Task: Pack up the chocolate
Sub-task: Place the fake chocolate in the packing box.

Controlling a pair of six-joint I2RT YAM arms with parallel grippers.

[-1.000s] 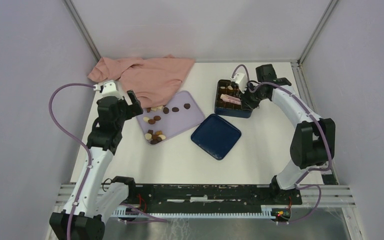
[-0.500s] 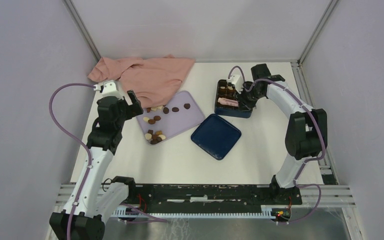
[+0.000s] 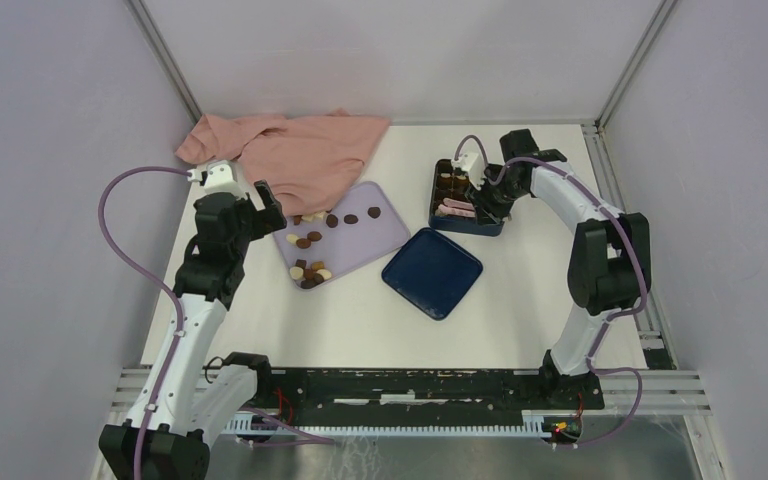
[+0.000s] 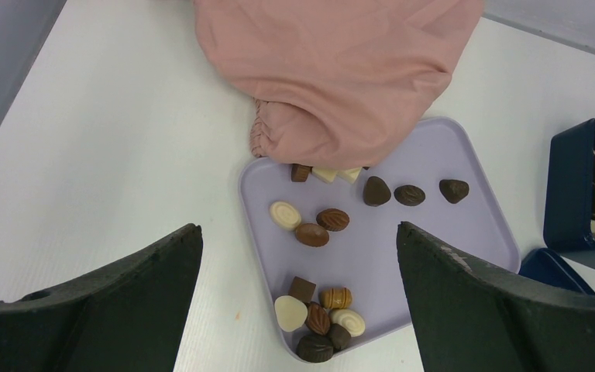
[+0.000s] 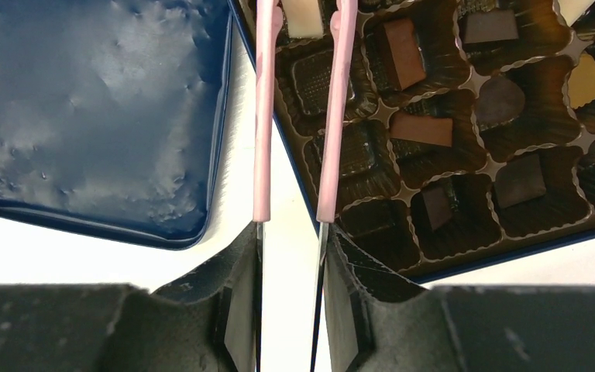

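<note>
- From above, we see the left gripper (image 3: 265, 205) near the lilac tray (image 3: 360, 245), where loose chocolate (image 3: 310, 240) lies. A pink cloth (image 3: 290, 150) overlaps the tray's far edge.
- Left wrist: its jaws stand wide apart above those pieces, touching none.
- Right wrist: the right gripper (image 5: 290, 232) is clamped on pink tongs (image 5: 263, 139) over the dark blue box (image 5: 387, 232), which has several cells filled. Its lid (image 5: 101, 116) lies just beside it.

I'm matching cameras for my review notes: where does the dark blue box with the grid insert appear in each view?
Top external: the blue box sits right of centre, towards the far side.
Left wrist: the blue box is at the right edge, cut off.
Right wrist: the blue box fills the upper right, under the pink tongs.
Shared landmark: the blue lid, lying next to the box in all three.
</note>
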